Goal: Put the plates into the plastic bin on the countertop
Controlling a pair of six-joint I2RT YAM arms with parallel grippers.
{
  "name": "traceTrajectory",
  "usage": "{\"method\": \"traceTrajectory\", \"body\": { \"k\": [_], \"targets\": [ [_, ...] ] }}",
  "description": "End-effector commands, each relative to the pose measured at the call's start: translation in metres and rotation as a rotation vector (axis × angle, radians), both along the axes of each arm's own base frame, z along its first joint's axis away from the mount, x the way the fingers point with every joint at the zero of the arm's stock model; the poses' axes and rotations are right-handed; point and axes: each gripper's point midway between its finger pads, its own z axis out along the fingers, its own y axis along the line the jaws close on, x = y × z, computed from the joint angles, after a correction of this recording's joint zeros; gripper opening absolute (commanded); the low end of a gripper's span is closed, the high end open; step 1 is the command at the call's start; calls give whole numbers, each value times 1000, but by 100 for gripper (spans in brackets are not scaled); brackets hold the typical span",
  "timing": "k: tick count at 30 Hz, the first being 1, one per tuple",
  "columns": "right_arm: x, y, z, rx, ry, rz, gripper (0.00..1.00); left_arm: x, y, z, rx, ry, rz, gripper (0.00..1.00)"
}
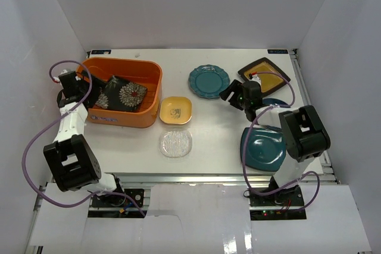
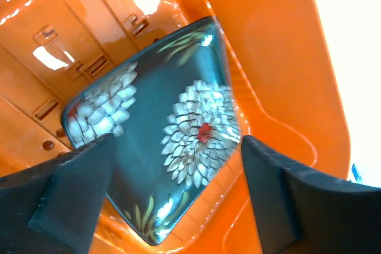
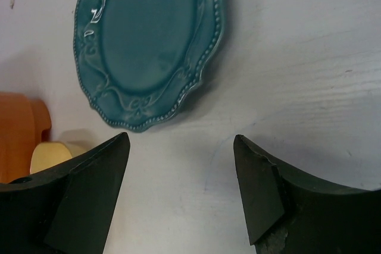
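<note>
- Looking down from the top camera, the orange plastic bin (image 1: 125,61) sits at the left rear of the white surface (image 1: 217,132), with its long axis running left to right. The black floral plate (image 1: 122,94) lies inside it, turned so its corners point diagonally.
- The left pincer (image 1: 92,94) hangs over the bin's left end. Its spread cannot be told from this height.
- Outside the bin, the small yellow plate (image 1: 175,110) is just beside the bin's right wall. The clear glass plate (image 1: 175,144) lies nearer the front.
- The scalloped teal plate (image 1: 209,81) is at mid rear, and the amber plate (image 1: 264,74) at right rear is set like a diamond. The dark teal square plate (image 1: 264,149) is partly covered by the right arm (image 1: 303,132).
- The right pincer (image 1: 229,94) points left, between the scalloped and amber plates.
- From the left wrist, the left pincer (image 2: 178,144) is spread wide. The black floral plate (image 2: 166,141) shows between its fingers (image 2: 77,194), with one edge close to the wall of the plastic bin (image 2: 280,57).
- From the right wrist, the right pincer (image 3: 181,141) is also wide and grips nothing, over bare surface (image 3: 297,87). The scalloped teal plate (image 3: 149,46) lies just ahead of it. A corner of the plastic bin (image 3: 21,123) and the small yellow plate (image 3: 50,154) show at the left.
</note>
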Motion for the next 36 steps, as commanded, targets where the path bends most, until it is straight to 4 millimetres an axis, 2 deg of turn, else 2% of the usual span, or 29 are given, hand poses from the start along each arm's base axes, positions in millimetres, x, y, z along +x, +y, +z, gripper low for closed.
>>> {"method": "traceTrajectory", "body": {
  "k": [1, 3, 6, 8, 9, 10, 11, 12, 14, 15, 17, 18, 20, 21, 22, 24, 25, 26, 27, 28, 29, 30, 31, 32, 33, 34, 35, 36],
  "targets": [
    [35, -7, 7, 68, -43, -117, 77, 0, -5, 31, 38, -88, -23, 98],
    [41, -6, -5, 108, -13, -143, 77, -2, -7, 40, 64, -107, -31, 98],
    [51, -2, -7, 180, -12, -168, 74, -4, -11, 77, 127, -197, -27, 98],
    [57, 2, -17, 207, 13, -183, 70, -5, -20, 113, 166, -313, -61, 98],
    [61, 4, -18, 227, 12, -191, 69, -5, -29, 126, 177, -360, -96, 98],
    [64, 5, -27, 253, 34, -208, 68, -5, -37, 136, 191, -402, -140, 98],
    [69, 8, -27, 278, 33, -213, 66, -5, -52, 155, 186, -462, -217, 98],
    [72, 11, -35, 303, 48, -216, 66, -4, -64, 161, 176, -478, -268, 98],
    [81, 17, -33, 360, 52, -222, 64, -5, -87, 176, 146, -519, -384, 98],
    [82, 18, -42, 363, 67, -229, 63, -6, -103, 177, 125, -526, -440, 98],
    [88, 21, -43, 404, 79, -244, 53, -10, -129, 178, 99, -535, -543, 98],
    [88, 21, -47, 412, 90, -253, 49, -14, -149, 176, 82, -532, -603, 98],
    [91, 18, -42, 424, 64, -271, 31, -21, -171, 171, 50, -522, -676, 98],
    [88, 16, -38, 429, 55, -276, 23, -28, -189, 166, 21, -512, -741, 98],
    [90, 14, -27, 444, 15, -278, 14, -31, -196, 162, 6, -501, -768, 98],
    [84, 11, -7, 466, -45, -267, 8, -38, -211, 160, -32, -492, -820, 98],
    [83, 11, 3, 479, -69, -262, 8, -39, -215, 160, -40, -491, -837, 98],
    [84, 11, 33, 507, -144, -240, 8, -40, -218, 160, -54, -489, -849, 98],
    [80, 9, 42, 512, -169, -231, 8, -46, -233, 166, -71, -498, -900, 98],
    [77, 8, 56, 525, -199, -217, 8, -46, -238, 165, -84, -492, -920, 98],
    [75, 6, 77, 545, -258, -202, 8, -49, -249, 167, -95, -492, -953, 98],
    [71, 5, 108, 555, -325, -180, 8, -49, -255, 168, -104, -490, -973, 98],
    [66, 3, 118, 558, -346, -159, 8, -45, -262, 171, -110, -491, -992, 98],
    [63, 1, 135, 566, -383, -143, 8, -47, -276, 172, -119, -490, -1028, 98],
    [54, 1, 157, 574, -423, -96, 8, -46, -285, 181, -109, -510, -1055, 98],
    [48, -2, 165, 579, -432, -60, 8, -39, -292, 170, -121, -468, -1068, 98],
    [40, -4, 182, 591, -462, -35, 8, -40, -305, 167, -121, -456, -1095, 98],
    [34, -5, 188, 597, -470, -15, 8, -37, -311, 165, -112, -450, -1102, 98]
  ]
}}
